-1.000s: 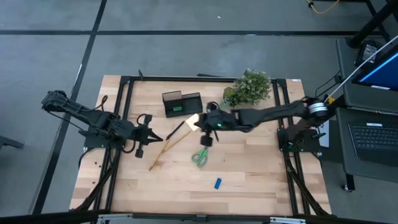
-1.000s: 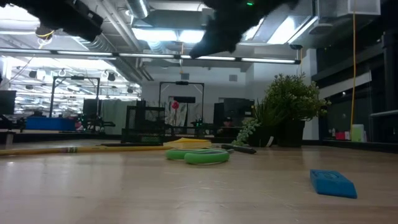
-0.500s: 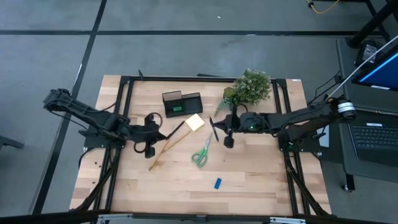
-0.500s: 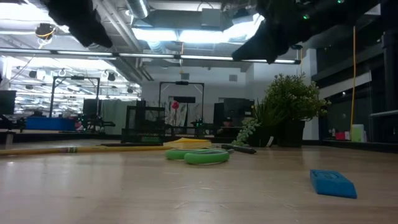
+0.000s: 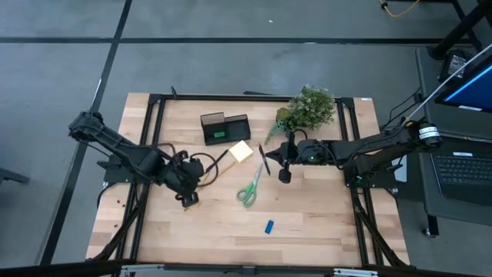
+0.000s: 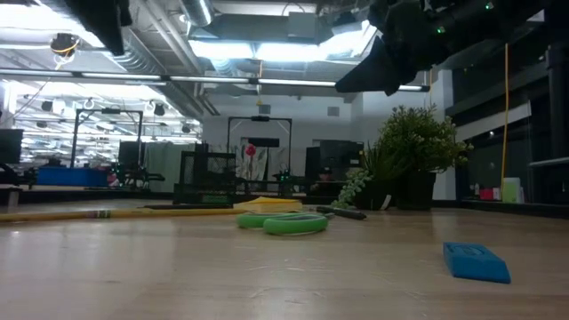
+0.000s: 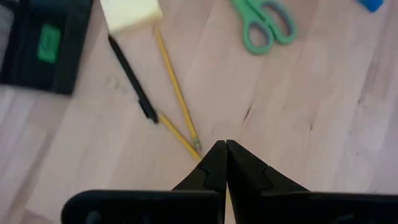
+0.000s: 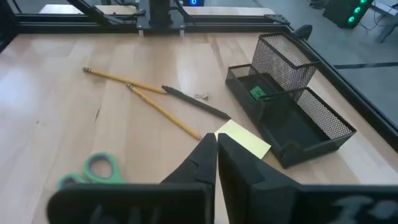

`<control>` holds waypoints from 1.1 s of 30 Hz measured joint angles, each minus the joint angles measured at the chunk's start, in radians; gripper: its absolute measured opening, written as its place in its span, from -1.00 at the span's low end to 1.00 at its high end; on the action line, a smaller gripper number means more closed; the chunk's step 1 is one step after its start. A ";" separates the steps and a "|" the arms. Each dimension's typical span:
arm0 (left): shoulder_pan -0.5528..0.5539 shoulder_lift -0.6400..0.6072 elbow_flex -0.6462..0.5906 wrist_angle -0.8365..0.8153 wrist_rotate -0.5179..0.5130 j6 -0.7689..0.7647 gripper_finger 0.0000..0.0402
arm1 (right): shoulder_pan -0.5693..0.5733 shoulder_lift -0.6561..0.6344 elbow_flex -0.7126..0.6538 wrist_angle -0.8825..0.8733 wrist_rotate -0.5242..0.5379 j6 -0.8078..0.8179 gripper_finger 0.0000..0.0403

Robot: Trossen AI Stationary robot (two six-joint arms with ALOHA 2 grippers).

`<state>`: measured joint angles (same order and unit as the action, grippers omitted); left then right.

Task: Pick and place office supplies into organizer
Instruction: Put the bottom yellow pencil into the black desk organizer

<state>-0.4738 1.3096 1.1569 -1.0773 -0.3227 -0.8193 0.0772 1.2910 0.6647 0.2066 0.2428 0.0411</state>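
Observation:
The black mesh organizer [image 5: 225,128] stands at the table's far middle with a small green piece [image 8: 258,93] inside. Before it lie a yellow sticky-note pad [image 5: 241,151], a black pen [image 5: 219,160], two wooden pencils [image 7: 177,93], green-handled scissors [image 5: 248,190] and a small blue piece [image 5: 269,226]. My left gripper [image 7: 225,146] hangs shut above the pencils' near ends, pointing steeply down. My right gripper [image 8: 216,140] hovers shut to the right of the pad, high over the table [image 6: 382,71], holding nothing.
A bushy green plant [image 5: 307,108] stands at the far right, close behind my right arm. Another thin dark stick [image 5: 262,159] lies between the pad and my right gripper. Bare wood [image 5: 323,223] stretches along the near edge.
My left gripper has swung toward the near edge and the pencils, rolling and tipping from nearly level to steeply downward. My right gripper has drawn back from over the pad and scissors toward the table's right, then held still. No object has moved.

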 joint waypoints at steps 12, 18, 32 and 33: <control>0.034 0.149 0.004 -0.001 0.058 -0.112 -0.85 | 0.000 0.000 0.000 0.020 0.000 -0.140 -0.91; 0.054 0.179 0.004 0.000 0.089 -0.165 -0.62 | 0.000 0.001 0.000 0.021 0.000 -0.099 -0.91; 0.053 0.267 0.003 -0.095 0.119 -0.291 -0.30 | 0.000 0.001 0.000 0.021 0.000 -0.095 -0.91; 0.050 0.278 0.003 -0.097 0.123 -0.295 -0.30 | 0.000 0.001 0.000 0.021 0.000 -0.095 -0.91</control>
<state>-0.4240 1.5874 1.1603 -1.1742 -0.1992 -1.1139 0.0772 1.2922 0.6647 0.2271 0.2428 -0.0540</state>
